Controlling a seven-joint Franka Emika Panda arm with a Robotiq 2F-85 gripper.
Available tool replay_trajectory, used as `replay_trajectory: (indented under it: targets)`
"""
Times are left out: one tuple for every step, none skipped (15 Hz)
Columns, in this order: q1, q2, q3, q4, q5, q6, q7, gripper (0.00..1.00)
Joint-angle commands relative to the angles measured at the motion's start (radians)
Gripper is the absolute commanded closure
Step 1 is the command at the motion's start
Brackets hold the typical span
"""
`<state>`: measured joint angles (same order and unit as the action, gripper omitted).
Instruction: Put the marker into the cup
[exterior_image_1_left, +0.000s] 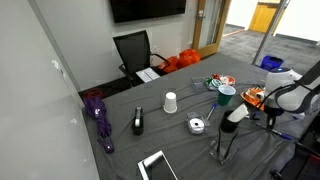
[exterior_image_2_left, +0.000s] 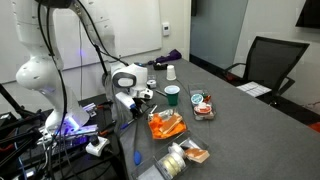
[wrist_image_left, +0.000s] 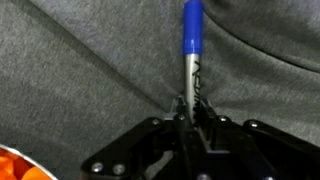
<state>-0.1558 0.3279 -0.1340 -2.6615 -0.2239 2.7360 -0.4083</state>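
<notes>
Right now your claw (wrist_image_left: 185, 118) pinches the marker (wrist_image_left: 189, 75) by its grey barrel. The long axis runs straight out from the claw, with the blue cap (wrist_image_left: 190, 28) farthest away. The dark print on the barrel is too blurred to read. Bare grey surface (wrist_image_left: 70, 60) lies beneath it. Rightward in an exterior view, the cup (exterior_image_2_left: 172, 96) stands upright, apart from the claw.

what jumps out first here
The blue-capped marker clamped in the gripper fills the wrist view. Next comes the teal cup on the grey table close to the arm, with a white cup standing apart from it.
</notes>
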Motion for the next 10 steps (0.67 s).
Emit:
replay_trajectory:
  targets:
    - [-0.03, -0.06, 0.028, -0.039, 0.013, -0.005, -0.031, 0.96]
    - [-0.033, -0.077, 0.034, -0.045, 0.022, -0.012, -0.039, 0.96]
    - [-0.035, -0.097, 0.042, -0.05, 0.032, -0.026, -0.048, 0.96]
    - [-0.038, -0.117, 0.052, -0.053, 0.049, -0.037, -0.056, 0.96]
    - [-0.039, -0.133, 0.059, -0.055, 0.065, -0.047, -0.065, 0.96]
    - [-0.042, -0.15, 0.068, -0.055, 0.089, -0.058, -0.076, 0.96]
    - [-0.041, -0.165, 0.072, -0.052, 0.108, -0.077, -0.085, 0.96]
    - [-0.039, -0.18, 0.075, -0.05, 0.128, -0.093, -0.096, 0.96]
    - [-0.037, -0.195, 0.077, -0.049, 0.146, -0.107, -0.107, 0.96]
    - [-0.032, -0.21, 0.076, -0.048, 0.162, -0.124, -0.115, 0.96]
